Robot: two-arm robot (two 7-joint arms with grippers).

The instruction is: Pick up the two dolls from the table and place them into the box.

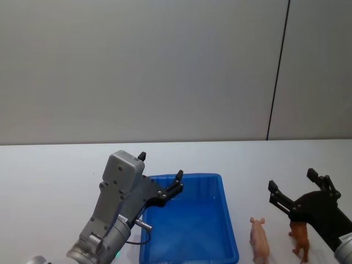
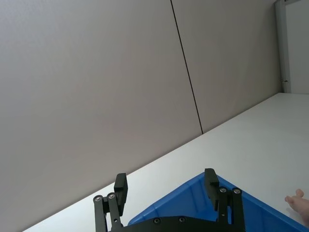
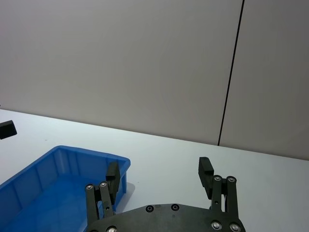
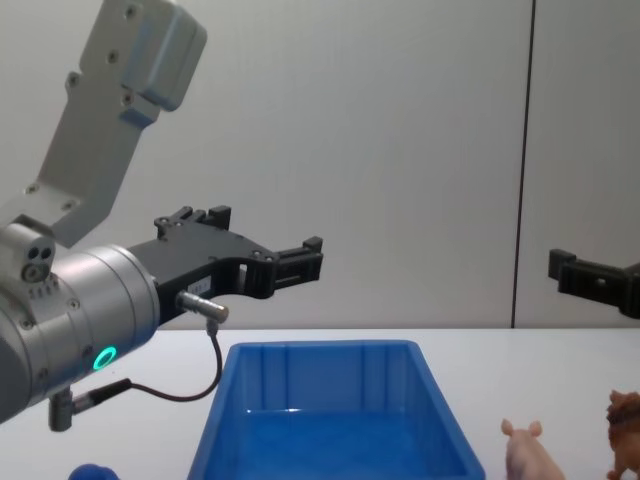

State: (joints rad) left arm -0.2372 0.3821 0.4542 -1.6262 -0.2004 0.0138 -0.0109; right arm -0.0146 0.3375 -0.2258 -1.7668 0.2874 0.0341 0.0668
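White table (image 1: 55, 176) before a plain grey wall (image 1: 165, 66). The blue box (image 1: 226, 220) stands at centre. The pink pig (image 1: 259, 240) stands on the table just right of the box, with the brown lion (image 1: 300, 237) just beside it, farther right. Left gripper (image 1: 160, 165), jaws spread and empty, is raised over the box's left side. Right gripper (image 1: 292, 180), jaws spread and empty, is raised over the lion. A small blue ball (image 4: 92, 470) lies left of the box
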